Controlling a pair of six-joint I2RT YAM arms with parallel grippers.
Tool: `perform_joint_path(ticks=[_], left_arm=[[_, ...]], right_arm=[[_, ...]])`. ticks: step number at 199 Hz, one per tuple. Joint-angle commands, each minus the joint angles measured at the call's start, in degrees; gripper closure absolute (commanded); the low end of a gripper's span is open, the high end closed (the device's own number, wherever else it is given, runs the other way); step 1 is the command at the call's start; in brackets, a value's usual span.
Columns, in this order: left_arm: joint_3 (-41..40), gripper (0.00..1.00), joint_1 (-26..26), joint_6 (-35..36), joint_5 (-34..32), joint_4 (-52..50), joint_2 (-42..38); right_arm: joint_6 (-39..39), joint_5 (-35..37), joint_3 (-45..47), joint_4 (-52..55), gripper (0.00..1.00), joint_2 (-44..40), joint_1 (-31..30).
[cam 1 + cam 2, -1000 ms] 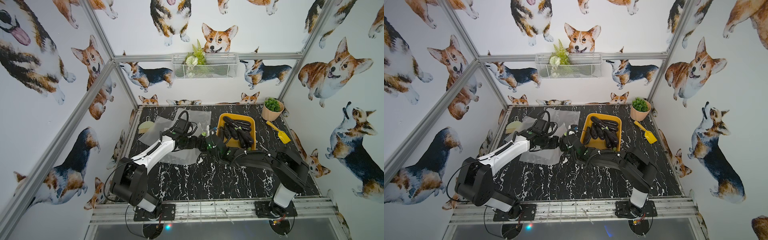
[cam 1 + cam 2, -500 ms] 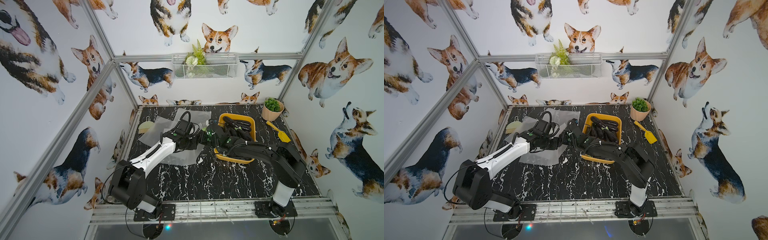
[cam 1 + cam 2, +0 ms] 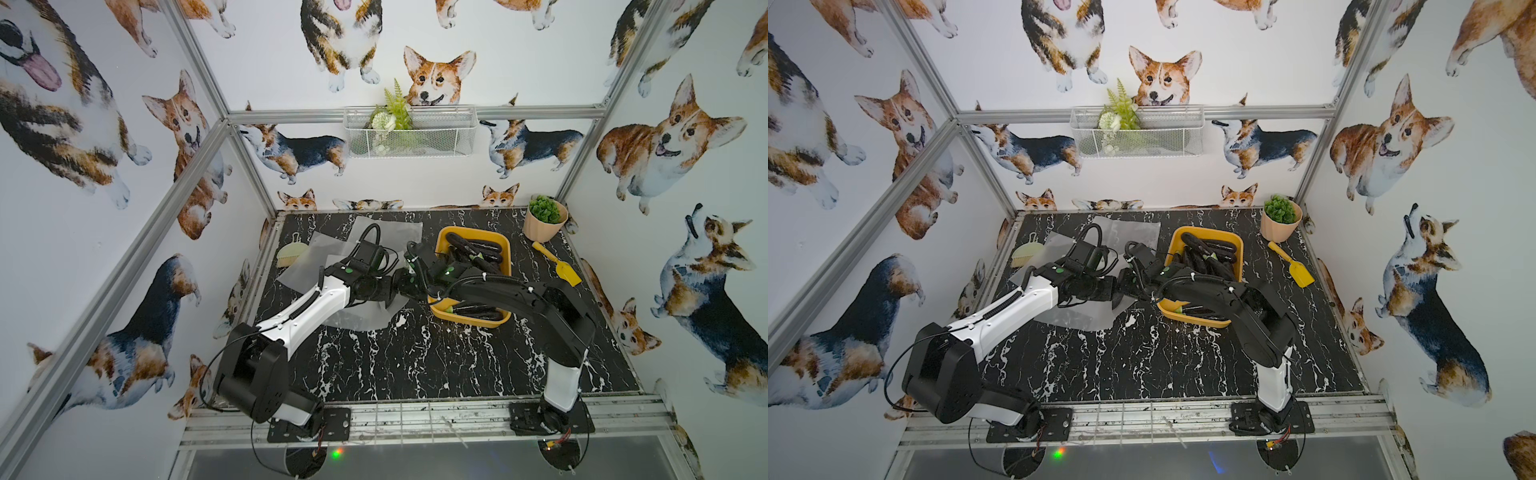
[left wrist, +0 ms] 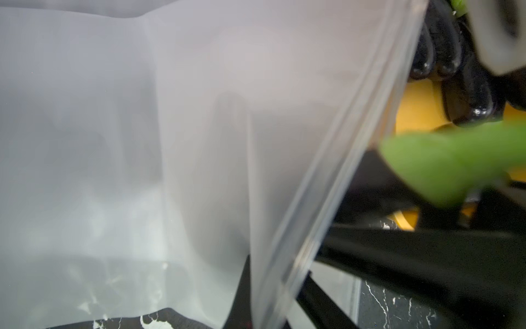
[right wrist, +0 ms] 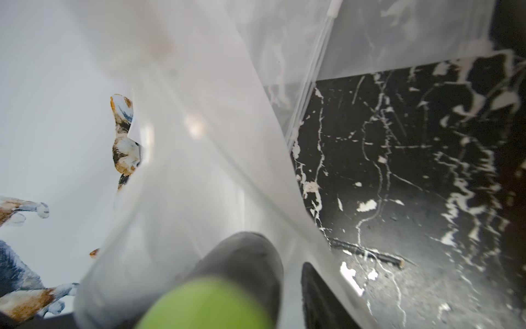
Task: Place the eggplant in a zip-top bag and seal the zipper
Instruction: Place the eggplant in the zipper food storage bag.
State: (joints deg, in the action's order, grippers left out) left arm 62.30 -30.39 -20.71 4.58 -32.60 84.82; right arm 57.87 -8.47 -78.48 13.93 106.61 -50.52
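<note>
My left gripper [image 3: 392,293] [image 3: 1119,297] is shut on the zipper edge of a frosted zip-top bag [image 3: 361,320] [image 3: 1084,320] and holds its mouth up off the table. In the left wrist view the bag [image 4: 199,142] fills most of the frame, pinched in the left gripper [image 4: 264,319]. My right gripper [image 3: 405,282] [image 3: 1129,282] meets it at the mouth. In the right wrist view a dark eggplant [image 5: 244,265] with a green cap lies inside the bag [image 5: 185,171]. The right gripper [image 5: 273,284] is open. Its one visible finger [image 5: 313,293] stands apart from the eggplant.
A yellow tray [image 3: 469,320] [image 3: 1196,320] with several more eggplants [image 3: 478,249] sits just right of the grippers, under the right arm. Spare bags [image 3: 386,232] and a brush [image 3: 291,253] lie back left. A yellow scoop [image 3: 559,266] and a potted plant [image 3: 544,220] stand back right.
The right arm has turned its gripper at the bag's mouth. Its jaws have spread. The left arm keeps hold of the bag.
</note>
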Motion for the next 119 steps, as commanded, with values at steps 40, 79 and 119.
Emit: perform_joint_path(ticks=[40,79,119], left_arm=[[-0.6,1.0,0.0,0.3,-0.1,2.7,0.3],[-0.2,1.0,0.0,0.1,-0.1,2.5,0.1],[0.8,1.0,0.0,0.5,-0.3,2.3,1.3]], right_arm=[[-6.5,4.1,-0.6,5.9,0.16,-6.1,3.1],[-7.8,2.1,0.1,5.0,0.36,-5.3,3.5],[-6.8,2.4,5.9,4.2,0.51,-9.6,1.2]])
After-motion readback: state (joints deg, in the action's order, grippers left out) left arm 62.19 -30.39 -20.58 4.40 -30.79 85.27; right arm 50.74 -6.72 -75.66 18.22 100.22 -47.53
